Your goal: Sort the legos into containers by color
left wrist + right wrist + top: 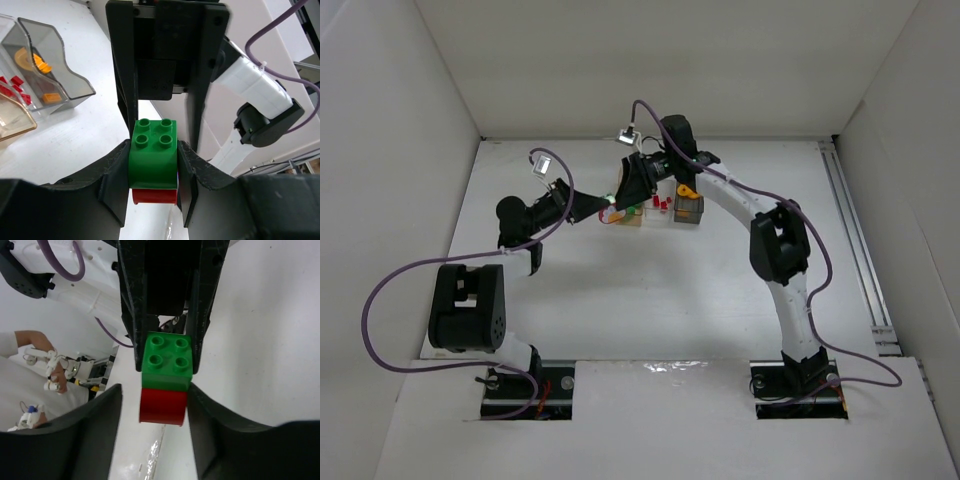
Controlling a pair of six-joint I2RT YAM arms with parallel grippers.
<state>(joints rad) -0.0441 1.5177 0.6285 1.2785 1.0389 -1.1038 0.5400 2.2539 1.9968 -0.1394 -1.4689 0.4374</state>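
Up over the desk [75,135], a glossy green two-by-two lego brick [152,160] with four round studs sits stacked on a smooth red piece [155,196]. The left gripper [153,152] pinches the green brick's sides. The right gripper [155,395] is spread, flanking the red piece, near the amber container [75,85].

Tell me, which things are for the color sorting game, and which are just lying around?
For the job: green brick, red piece under it, left hand gripping the brick, right hand open around the red piece, amber box, clear box, dark grey box.

Just lying about: purple cable, metal rail at the table edge, person's arm in the background.
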